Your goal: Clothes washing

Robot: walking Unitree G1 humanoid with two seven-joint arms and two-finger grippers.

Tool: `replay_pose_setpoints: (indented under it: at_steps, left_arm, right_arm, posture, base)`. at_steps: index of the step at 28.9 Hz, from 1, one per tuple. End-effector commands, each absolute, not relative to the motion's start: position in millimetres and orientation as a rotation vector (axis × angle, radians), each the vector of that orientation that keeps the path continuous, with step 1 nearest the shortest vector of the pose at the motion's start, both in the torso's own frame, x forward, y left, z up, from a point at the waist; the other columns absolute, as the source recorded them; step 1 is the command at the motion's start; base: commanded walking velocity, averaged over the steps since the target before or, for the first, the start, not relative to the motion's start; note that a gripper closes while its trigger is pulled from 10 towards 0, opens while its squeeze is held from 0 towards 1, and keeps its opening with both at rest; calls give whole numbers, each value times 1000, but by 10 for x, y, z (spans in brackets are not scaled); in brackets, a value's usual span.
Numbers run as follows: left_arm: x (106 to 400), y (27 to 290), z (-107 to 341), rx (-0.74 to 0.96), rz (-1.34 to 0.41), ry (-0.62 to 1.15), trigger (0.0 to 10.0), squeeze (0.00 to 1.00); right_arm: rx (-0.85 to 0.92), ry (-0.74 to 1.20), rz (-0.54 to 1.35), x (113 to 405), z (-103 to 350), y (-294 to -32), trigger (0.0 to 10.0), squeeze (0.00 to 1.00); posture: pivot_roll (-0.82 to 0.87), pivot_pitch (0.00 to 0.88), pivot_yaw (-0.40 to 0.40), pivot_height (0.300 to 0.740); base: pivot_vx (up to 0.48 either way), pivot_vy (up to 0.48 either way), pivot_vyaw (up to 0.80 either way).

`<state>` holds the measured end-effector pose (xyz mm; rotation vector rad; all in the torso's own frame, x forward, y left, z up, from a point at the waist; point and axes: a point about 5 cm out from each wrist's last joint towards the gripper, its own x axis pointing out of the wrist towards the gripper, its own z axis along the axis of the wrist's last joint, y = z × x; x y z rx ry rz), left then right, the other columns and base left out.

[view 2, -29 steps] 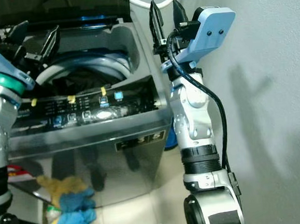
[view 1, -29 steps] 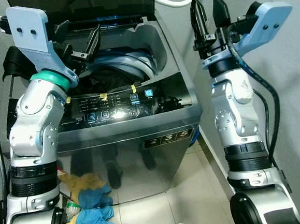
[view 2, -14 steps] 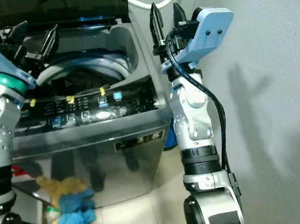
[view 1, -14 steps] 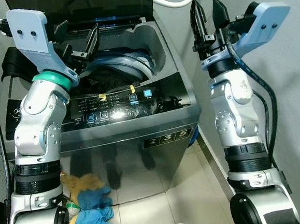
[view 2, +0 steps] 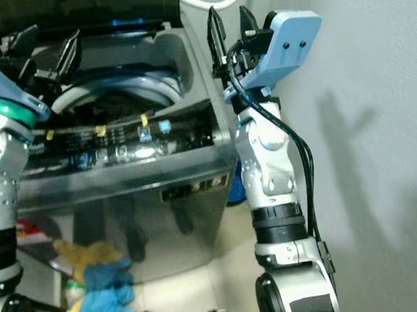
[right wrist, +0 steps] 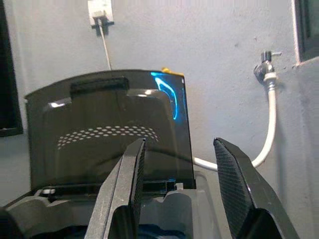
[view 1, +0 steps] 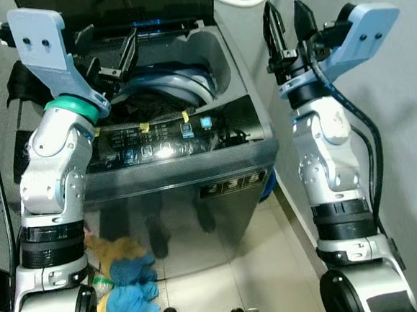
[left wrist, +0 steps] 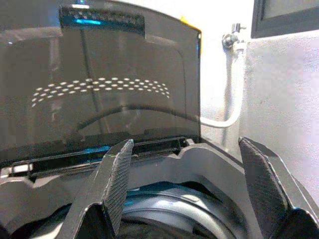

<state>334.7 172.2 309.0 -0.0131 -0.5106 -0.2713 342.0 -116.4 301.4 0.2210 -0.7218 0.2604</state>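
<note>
Laundry (view 1: 157,106) is sitting inside the washer (view 1: 193,139), lid up; both tools, left tool (view 1: 110,55) and right tool (view 1: 285,23), are hovering spread apart, holding nothing; backing away with the lid left up is likely next.

Dim, sharp views; glare on control panel (view 1: 166,151)

Silver-grey washing machine (view 1: 196,179) with smoked dark lid (left wrist: 99,84), dark laundry (view 1: 157,101) inside, blue and yellow cloths (view 1: 128,278) on pale floor (view 1: 253,268)

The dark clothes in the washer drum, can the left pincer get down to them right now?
Probably yes. The lid stands open, and the left pincer, open and empty, hovers over the drum's rim with nothing between it and the dark clothes below.
</note>
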Motion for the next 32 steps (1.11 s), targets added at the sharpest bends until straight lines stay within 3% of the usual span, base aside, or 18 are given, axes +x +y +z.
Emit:
replay_pose_setpoints:
  at_steps: [1, 9, 19, 32]
  left_arm:
    - [3341, 1716, 3103, 0, -269, -522, 10000, 0]
    - [3343, 1715, 3105, -3, -269, -525, 10000, 0]
    - [3357, 1703, 3116, 3, -274, -526, 10000, 0]
    - [3358, 1667, 3096, 13, -300, -519, 10000, 0]
  right_arm:
    - [215, -718, 257, 3403, 2997, -1178, 10000, 0]
    - [201, -715, 260, 3402, 2994, -1169, 10000, 0]
    - [134, -704, 273, 3398, 2981, -1144, 10000, 0]
    - [67, -694, 287, 3398, 2945, -1108, 10000, 0]
  posture:
    - [62, 4, 29, 740]
    - [62, 4, 29, 740]
    - [57, 7, 33, 740]
    - [57, 4, 35, 740]
  base:
    - [-428, 0, 0]
    - [-427, 0, 0]
    - [0, 0, 0]
    - [0, 0, 800]
